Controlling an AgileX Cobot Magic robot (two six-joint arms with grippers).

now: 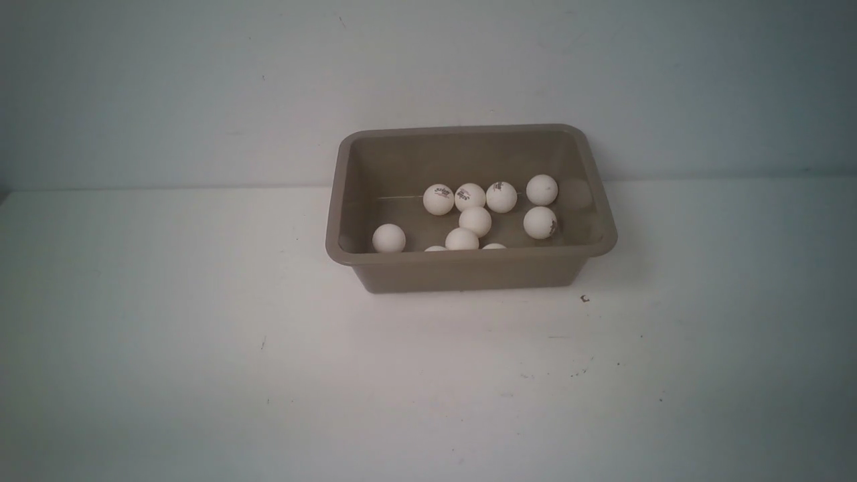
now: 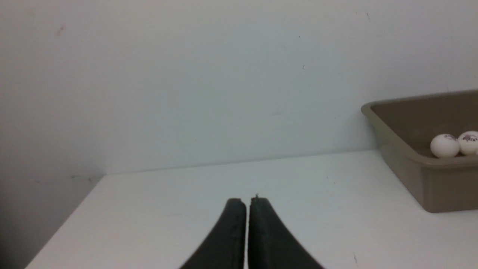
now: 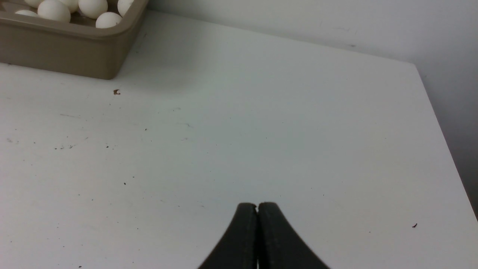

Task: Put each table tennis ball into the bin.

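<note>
The taupe bin [image 1: 469,270] stands at the back of the white table against the wall. Several white table tennis balls [image 1: 475,221] lie on its floor, some with a dark logo. No ball shows on the table outside it. Neither arm appears in the front view. My left gripper [image 2: 246,201] is shut and empty over bare table, well clear of the bin [image 2: 403,157], where two balls [image 2: 444,145] show. My right gripper [image 3: 257,206] is also shut and empty, far from the bin [image 3: 74,52] and its balls [image 3: 54,10].
A small dark scrap [image 1: 584,298] lies on the table just right of the bin's front corner, also in the right wrist view as the scrap [image 3: 116,92]. The wall [image 1: 201,87] rises right behind the bin. The table's right edge [image 3: 444,149] shows in the right wrist view.
</note>
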